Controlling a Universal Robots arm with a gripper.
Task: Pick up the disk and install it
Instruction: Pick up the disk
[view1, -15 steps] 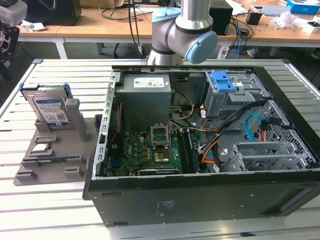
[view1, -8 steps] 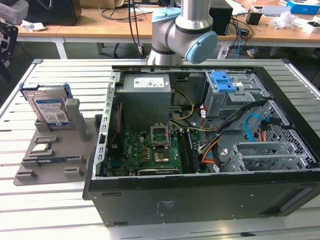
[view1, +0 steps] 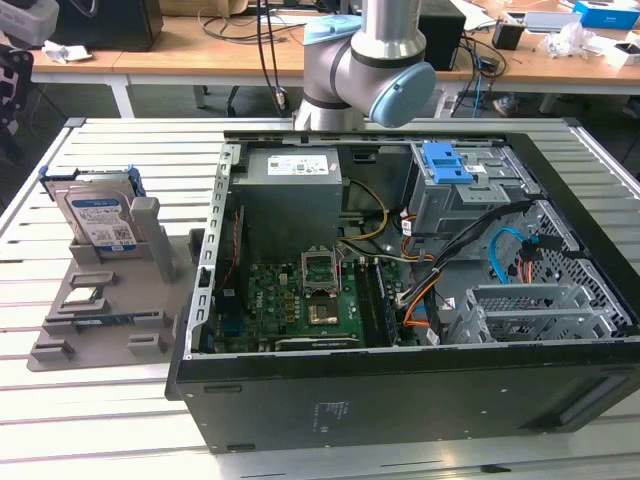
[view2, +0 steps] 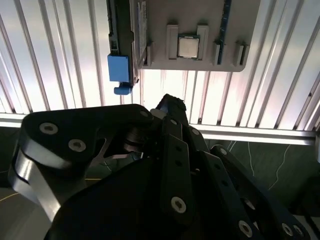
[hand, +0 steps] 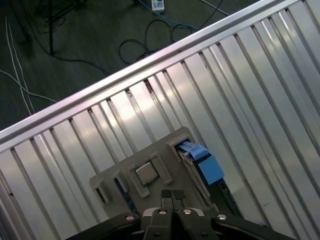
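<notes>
Claw (hand: 172, 196): fingertips pressed together, nothing between them.
Disk (hand: 202, 166): below the claw and apart from it, standing on edge in the grey holder (hand: 112, 175).
Table (hand: 240, 75): slatted metal, carries the holder.
Room: dark floor (hand: 75, 40) past the table edge, with loose cables (hand: 172, 22).

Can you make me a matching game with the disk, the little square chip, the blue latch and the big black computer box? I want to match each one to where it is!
Things:
1. disk
2. square chip
3. blue latch
4. computer case

Places:
A. on the metal cage inside the case
B. lying flat on the grey holder
C. open on top, sitting on the slatted table
D. standing on edge in the grey holder

Pairs: 1-D, 2-B, 3-A, 4-C
</notes>
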